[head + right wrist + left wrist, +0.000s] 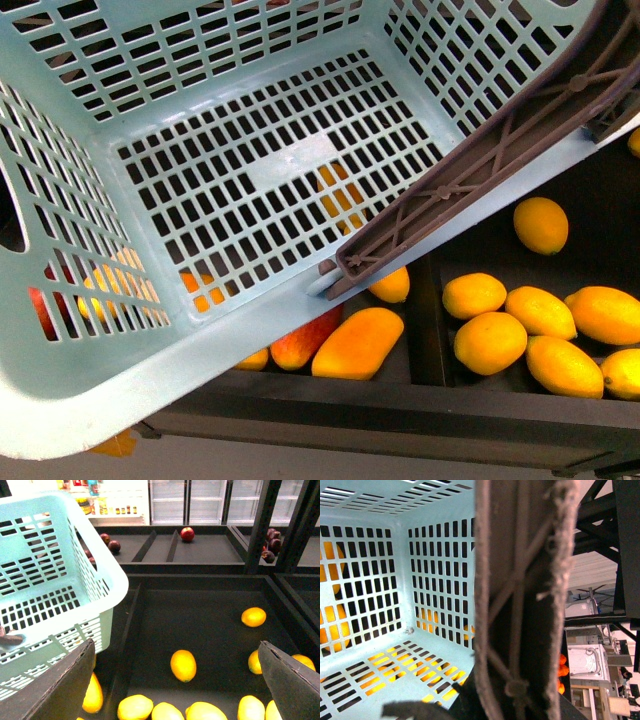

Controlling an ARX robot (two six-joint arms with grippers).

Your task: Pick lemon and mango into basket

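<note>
Right tool (pixel 176 642): spread wide, empty, shows its dark fingers (pixel 55 685) at the lower corners of the right wrist view. Hangs above the bin (pixel 215 605) of lemons, pointed down and forward, with one lemon (pixel 183 665) at lower centre, just below the gap between the fingers and apart from the row of others along the bottom edge.

Left tool (pixel 465 702): barely seen, only dark scraps at the bottom of the left wrist view. Appears clamped on the brown handle (pixel 520 600) of the basket (pixel 120 390), pressed close against it. Holds the basket raised and tipped across the upper left of the front view, with nothing inside.

As for the lemon: probably light, firm, waxy and apt to roll. Best taken across the short middle, fingers on the two long flanks, with a modest squeeze. Has free floor all round, so suits a straight drop from above.

As for the mango (pixel 358 343): lies at lower centre of the front view, in the bin left of the lemons, seemingly touching a red-blushed mango (pixel 305 340), upper end tucked below the basket rim. Likely heavier, smooth, slippery and easily bruised. Calls for a grip across the narrow width near mid-length, to avoid tipping. Probably needs the basket shifted aside first.
</note>
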